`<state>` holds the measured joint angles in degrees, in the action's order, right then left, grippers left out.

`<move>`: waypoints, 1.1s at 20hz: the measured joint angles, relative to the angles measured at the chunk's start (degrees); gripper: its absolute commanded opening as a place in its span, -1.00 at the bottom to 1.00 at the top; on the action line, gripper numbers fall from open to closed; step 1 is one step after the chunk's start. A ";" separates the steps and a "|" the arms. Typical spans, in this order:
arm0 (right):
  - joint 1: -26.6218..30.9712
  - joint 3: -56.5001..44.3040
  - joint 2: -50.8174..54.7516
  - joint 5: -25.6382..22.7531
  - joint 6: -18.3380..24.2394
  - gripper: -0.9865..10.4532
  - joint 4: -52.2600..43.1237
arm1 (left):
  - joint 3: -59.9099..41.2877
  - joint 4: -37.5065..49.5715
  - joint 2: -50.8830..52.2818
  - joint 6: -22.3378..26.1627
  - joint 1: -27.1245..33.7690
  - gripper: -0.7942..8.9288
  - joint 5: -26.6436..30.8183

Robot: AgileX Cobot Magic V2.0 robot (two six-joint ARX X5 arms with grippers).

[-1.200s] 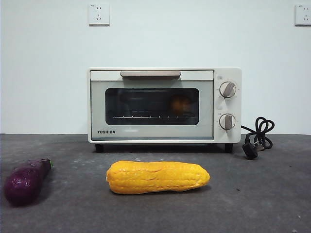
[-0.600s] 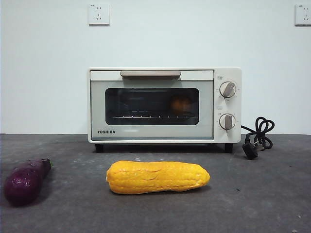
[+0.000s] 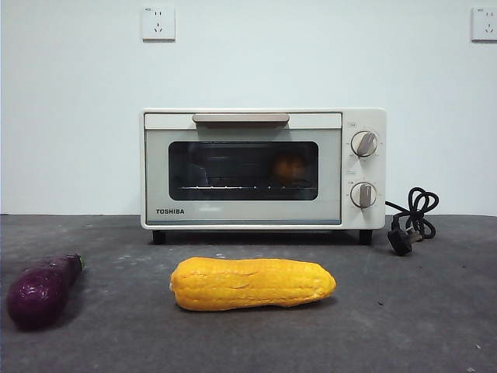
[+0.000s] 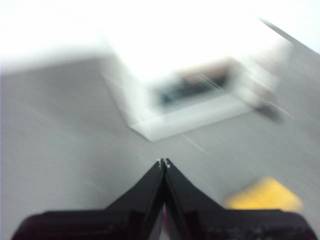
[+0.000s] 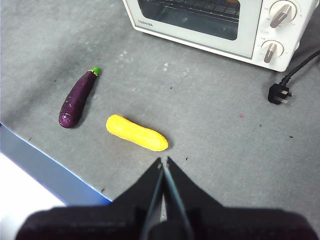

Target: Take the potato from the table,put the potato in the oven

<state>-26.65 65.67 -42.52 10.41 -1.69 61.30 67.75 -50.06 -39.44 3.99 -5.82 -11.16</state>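
Observation:
The cream-white Toshiba oven (image 3: pixel 262 169) stands at the back of the dark grey table (image 3: pixel 404 311) with its glass door closed. Behind the glass, on the wire rack at the right, sits the round tan-brown potato (image 3: pixel 288 167). My left gripper (image 4: pixel 164 161) is shut and holds nothing; its view is blurred, with the oven (image 4: pixel 195 90) ahead of it. My right gripper (image 5: pixel 164 160) is shut and holds nothing, high above the table in front of the oven (image 5: pixel 220 22). Neither gripper shows in the front view.
A yellow corn cob (image 3: pixel 252 284) lies in front of the oven, also seen as corn (image 5: pixel 136 132). A purple eggplant (image 3: pixel 40 290) lies at the front left. The black cord and plug (image 3: pixel 410 221) lie right of the oven. A blue table edge (image 5: pixel 45 170) shows.

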 measured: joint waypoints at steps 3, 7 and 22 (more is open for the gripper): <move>0.00 0.00 0.00 -0.02 0.00 -0.83 0.00 | -5.20 12.76 5.73 1.84 5.07 -0.85 0.74; 0.00 0.00 0.00 0.00 0.00 -0.83 -0.02 | -21.75 34.69 19.67 3.50 9.38 -0.85 8.35; 0.00 0.00 0.04 -0.09 0.00 -0.83 0.07 | -66.73 40.96 39.10 1.22 10.21 -0.85 18.49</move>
<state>-26.65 65.67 -42.48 10.33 -1.69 61.36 1.02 -9.10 -0.34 5.21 4.38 7.33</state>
